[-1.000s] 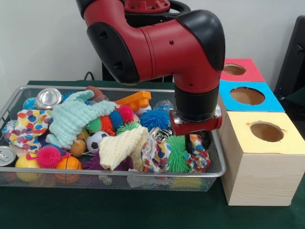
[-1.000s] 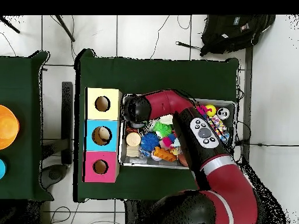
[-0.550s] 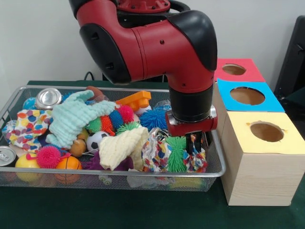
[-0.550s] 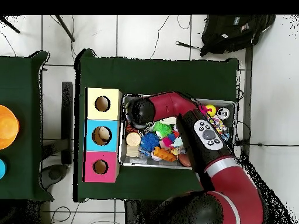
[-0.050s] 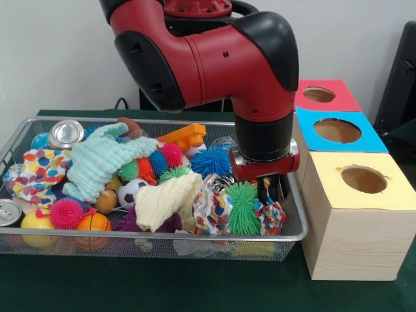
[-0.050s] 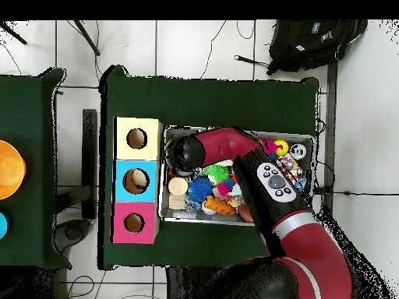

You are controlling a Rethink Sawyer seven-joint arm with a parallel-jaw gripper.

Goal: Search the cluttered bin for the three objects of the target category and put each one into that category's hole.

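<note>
Because the thick red and black arm (image 5: 221, 65) comes down over the right end of the wire bin (image 5: 195, 244), most of the pincer (image 5: 268, 193) is hidden; only dark tips show below the red wrist collar, pushed in among the toys, and I cannot tell whether they stand wide, narrow or closed on anything. In the overhead view the arm's black wrist covers that same corner of the bin, so the pincer cannot be made out there at all.

Which category is wanted cannot be read from the pictures. The bin sits on the green bench (image 5: 162, 286) and is heaped full. Right beside the pincer lie a green spiky ball (image 5: 244, 207) and a patterned cloth bundle (image 5: 211, 211), with another patterned piece (image 5: 272, 214) under the tips. Toward the middle there is a cream knitted cloth (image 5: 166, 198), a blue spiky ball (image 5: 211, 161), an orange plastic block (image 5: 184, 137) and a small football (image 5: 133, 190). A mint green cloth (image 5: 97, 162) drapes over the pile; a silver can (image 5: 65, 133) stands at the far left corner and a second can (image 5: 9, 212) is cut off at the left edge. A pink spiky ball (image 5: 66, 213) and an orange ball (image 5: 93, 223) rest against the front wall.

Just beside the bin's right end stands a row of three wooden boxes, each with a round hole: yellow top (image 5: 364, 180), blue top (image 5: 337, 130) and red top (image 5: 320, 95). A pale round object can be made out inside the blue-topped box's hole.
</note>
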